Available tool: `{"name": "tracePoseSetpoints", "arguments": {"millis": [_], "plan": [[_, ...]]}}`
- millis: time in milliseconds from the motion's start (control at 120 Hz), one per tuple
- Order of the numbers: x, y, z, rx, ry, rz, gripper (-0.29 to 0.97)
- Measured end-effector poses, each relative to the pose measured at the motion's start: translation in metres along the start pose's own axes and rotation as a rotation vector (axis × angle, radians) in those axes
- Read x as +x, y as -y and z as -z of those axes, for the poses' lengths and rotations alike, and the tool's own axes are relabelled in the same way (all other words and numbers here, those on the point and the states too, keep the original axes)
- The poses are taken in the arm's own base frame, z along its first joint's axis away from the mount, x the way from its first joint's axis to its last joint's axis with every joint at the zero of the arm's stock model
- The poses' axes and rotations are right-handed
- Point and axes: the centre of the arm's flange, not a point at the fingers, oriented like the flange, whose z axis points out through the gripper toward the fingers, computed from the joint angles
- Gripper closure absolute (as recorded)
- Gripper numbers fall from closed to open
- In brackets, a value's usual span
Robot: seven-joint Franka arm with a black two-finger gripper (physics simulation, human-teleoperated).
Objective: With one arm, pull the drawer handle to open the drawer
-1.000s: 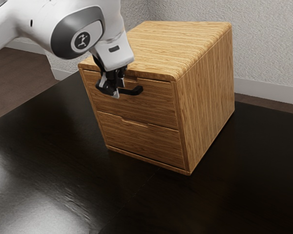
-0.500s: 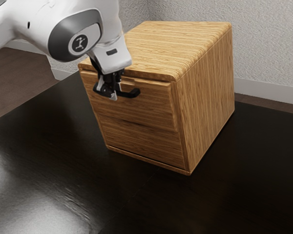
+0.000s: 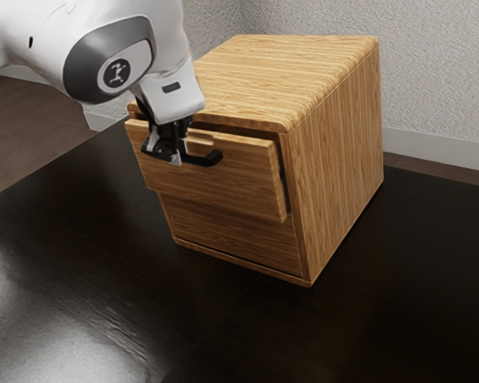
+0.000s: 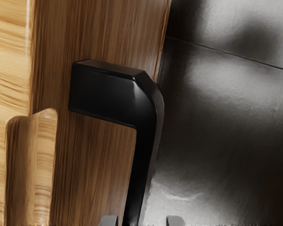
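Glossy black table (image 3: 104, 319), grey wall (image 3: 447, 56) (white skirting (image 3: 439, 148) below)

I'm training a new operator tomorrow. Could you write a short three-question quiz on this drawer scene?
1. True or false: the lower drawer of the wooden cabinet is pulled out.
2. Pick one. The hand is at: A, the lower drawer's front; B, the black handle of the top drawer; C, the cabinet's top.
3. In two words: how does the top drawer stand?

Key
1. False: the lower drawer sits flush in the cabinet.
2. B.
3. Partly open: its front stands out from the cabinet.
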Motion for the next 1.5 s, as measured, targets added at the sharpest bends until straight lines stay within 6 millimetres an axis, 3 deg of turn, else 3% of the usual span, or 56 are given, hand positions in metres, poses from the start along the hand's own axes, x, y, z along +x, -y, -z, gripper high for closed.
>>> {"name": "tracePoseSetpoints", "arguments": {"millis": [625,908,1175,1500], "plan": [[-0.002,-0.019,0.006,0.0,0.001,0.006,0.66],[-0.004,-0.029,0.029,0.037,-0.008,0.012,0.65],[0.006,-0.03,0.023,0.024,-0.009,-0.002,0.65],[0.0,-0.026,0.006,0.008,0.001,0.02,0.63]]}}
